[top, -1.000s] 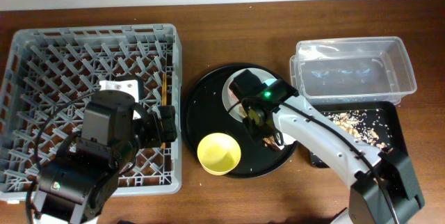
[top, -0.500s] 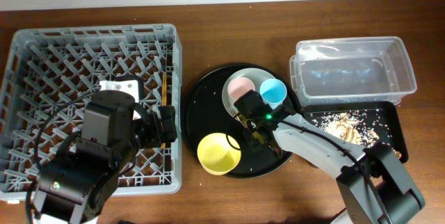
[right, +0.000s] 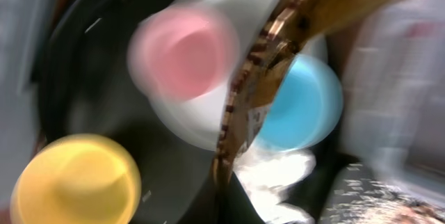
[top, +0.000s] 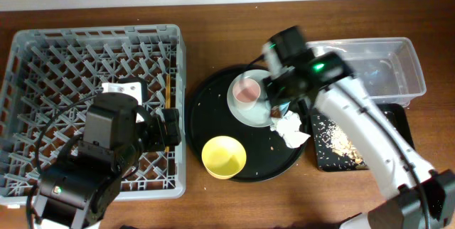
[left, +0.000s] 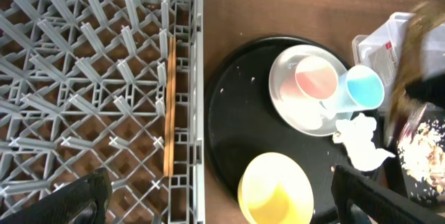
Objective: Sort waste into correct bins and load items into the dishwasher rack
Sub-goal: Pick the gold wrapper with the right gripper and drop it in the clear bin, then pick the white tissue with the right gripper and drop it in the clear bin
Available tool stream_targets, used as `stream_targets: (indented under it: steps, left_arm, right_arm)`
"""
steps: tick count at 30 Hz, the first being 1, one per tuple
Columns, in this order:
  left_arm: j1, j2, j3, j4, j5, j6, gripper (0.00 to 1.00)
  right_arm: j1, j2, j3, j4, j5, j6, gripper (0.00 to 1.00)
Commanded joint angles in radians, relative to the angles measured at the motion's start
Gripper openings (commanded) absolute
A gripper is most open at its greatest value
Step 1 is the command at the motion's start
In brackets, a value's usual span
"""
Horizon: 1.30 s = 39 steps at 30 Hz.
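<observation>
My right gripper point(right: 229, 190) is shut on the shiny gold-brown wrapper point(right: 278, 57), which hangs blurred over the light-blue cup point(right: 302, 106) and the pale plate point(top: 250, 108). The pink cup point(top: 248, 90) stands on that plate. Crumpled white tissue point(top: 290, 128) lies on the round black tray point(top: 210, 112), near the yellow bowl point(top: 224, 156). From overhead, the right gripper point(top: 279, 104) hovers above the plate's right edge. My left gripper point(left: 221, 200) is open over the rim of the grey dishwasher rack point(top: 92, 44), with nothing between its fingers. Chopsticks point(left: 168, 106) lie inside the rack.
A clear plastic tub point(top: 387, 65) stands at the back right. In front of it sits the shallow black tray point(top: 394, 115), holding beige food flakes point(top: 341, 140). A few crumbs dot the round tray.
My right arm has swung up and towards the back, and its gripper has shut on the wrapper. The tissue now shows. The left arm has not moved.
</observation>
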<state>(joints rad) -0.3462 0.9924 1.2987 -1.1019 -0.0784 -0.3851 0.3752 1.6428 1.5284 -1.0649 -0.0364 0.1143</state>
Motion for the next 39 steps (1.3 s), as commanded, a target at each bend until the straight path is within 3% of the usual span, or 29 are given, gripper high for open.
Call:
stream_targets:
  steps: [1, 4, 6, 7, 8, 9, 10, 11, 13, 16, 18, 23, 24, 26, 30, 35, 36, 38, 39]
  left_arm:
    - [0.001, -0.003, 0.007, 0.004, -0.005, 0.010, 0.99]
    - [0.001, -0.003, 0.007, 0.004, -0.005, 0.010, 0.99]
    - [0.001, -0.003, 0.007, 0.004, -0.005, 0.010, 0.99]
    - [0.001, -0.003, 0.007, 0.004, -0.005, 0.010, 0.99]
    - [0.001, -0.003, 0.007, 0.004, -0.005, 0.010, 0.99]
    - [0.001, -0.003, 0.007, 0.004, -0.005, 0.010, 0.99]
    - [0.001, -0.003, 0.007, 0.004, -0.005, 0.010, 0.99]
    - [0.001, -0.003, 0.007, 0.004, -0.005, 0.010, 0.99]
    - [0.001, -0.003, 0.007, 0.004, -0.005, 0.010, 0.99]
    - [0.001, -0.003, 0.007, 0.004, -0.005, 0.010, 0.99]
    - [0.001, -0.003, 0.007, 0.004, -0.005, 0.010, 0.99]
    - [0.001, -0.003, 0.007, 0.004, -0.005, 0.010, 0.99]
    - [0.001, -0.003, 0.007, 0.004, -0.005, 0.010, 0.99]
    - [0.001, -0.003, 0.007, 0.004, -0.005, 0.010, 0.99]
    - [0.001, -0.003, 0.007, 0.004, -0.005, 0.010, 0.99]
    - [0.001, -0.003, 0.007, 0.004, -0.005, 0.010, 0.99]
    - [0.001, -0.003, 0.007, 0.004, -0.005, 0.010, 0.99]
    - [0.001, -0.003, 0.007, 0.004, -0.005, 0.010, 0.99]
    - [0.001, -0.003, 0.007, 0.004, -0.005, 0.010, 0.99]
  right_arm:
    - [-0.312, 0.014, 0.012, 0.141, -0.104, 0.193, 0.04]
    - [-0.568, 0.103, 0.011, 0.233, -0.141, 0.437, 0.04]
    - [-0.619, 0.173, 0.011, 0.266, -0.157, 0.471, 0.04]
    - [-0.625, 0.200, 0.011, 0.289, -0.183, 0.471, 0.09]
    - [-0.625, 0.209, 0.011, 0.312, -0.194, 0.469, 0.38]
    - [-0.627, 0.196, 0.022, 0.320, -0.266, 0.378, 0.81]
    - [-0.627, 0.164, 0.073, 0.264, -0.354, 0.269, 0.94]
    - [-0.623, 0.126, 0.144, 0.141, -0.354, 0.201, 0.93]
    - [-0.578, 0.029, 0.271, -0.215, -0.353, -0.037, 0.78]
    - [-0.449, -0.079, 0.266, -0.500, -0.311, -0.084, 0.54]
    - [-0.314, -0.111, 0.216, -0.555, -0.264, -0.059, 0.50]
    - [-0.016, -0.117, -0.105, -0.280, -0.021, 0.188, 0.51]
    - [0.039, -0.114, -0.254, -0.110, 0.059, 0.209, 0.52]
    - [0.064, -0.112, -0.444, 0.104, 0.171, 0.210, 0.58]
    - [0.062, -0.108, -0.695, 0.476, 0.214, 0.209, 0.58]
    - [0.062, -0.099, -0.752, 0.576, 0.212, 0.209, 0.57]
    - [0.062, -0.099, -0.752, 0.576, 0.206, 0.208, 0.47]
    - [0.062, -0.100, -0.750, 0.575, 0.205, 0.209, 0.04]
    - [0.062, -0.109, -0.730, 0.541, 0.196, 0.208, 0.04]
